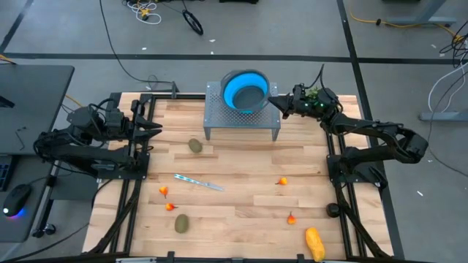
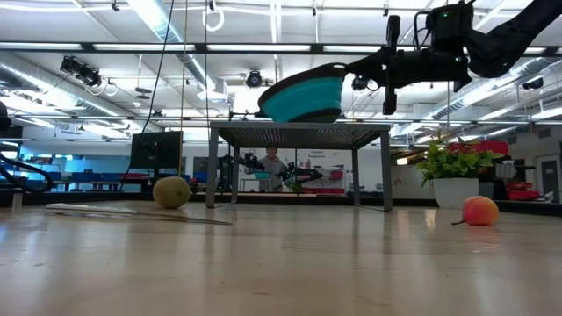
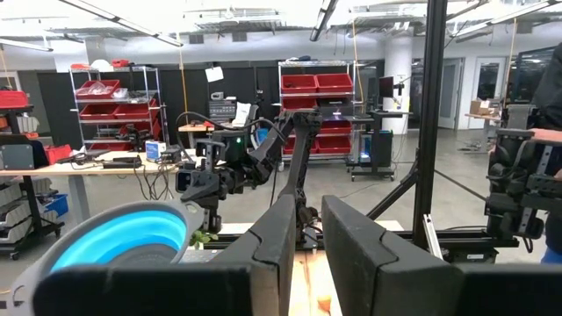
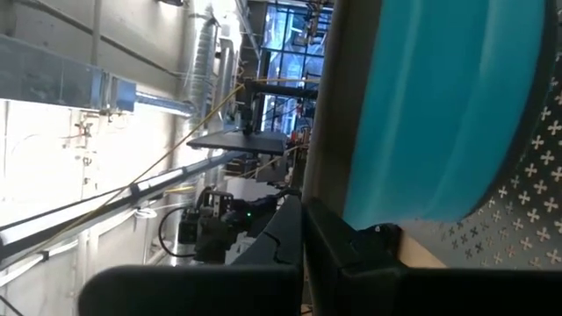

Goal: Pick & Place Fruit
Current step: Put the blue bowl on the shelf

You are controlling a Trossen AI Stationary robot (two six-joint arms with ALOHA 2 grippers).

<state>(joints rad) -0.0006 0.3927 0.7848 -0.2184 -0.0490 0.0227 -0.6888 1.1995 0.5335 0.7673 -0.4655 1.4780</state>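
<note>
Fruit [image 1: 195, 146] lies scattered in the high view; right claw [image 1: 273, 101] pinches the blue bowl [image 1: 245, 90], left claw [image 1: 156, 130] slightly parted.

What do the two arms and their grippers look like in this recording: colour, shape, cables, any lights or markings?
Both arms are dark, near-black, built of slim jointed links with black cables along them. The left gripper ends in two dark, flat, tapering fingers. The right gripper has the same dark fingers, and small green lights glow on its wrist. No markings can be read.

Left tool [image 1: 157, 129] slightly parted, raised, right tool [image 1: 276, 101] clamped shut, raised
</note>
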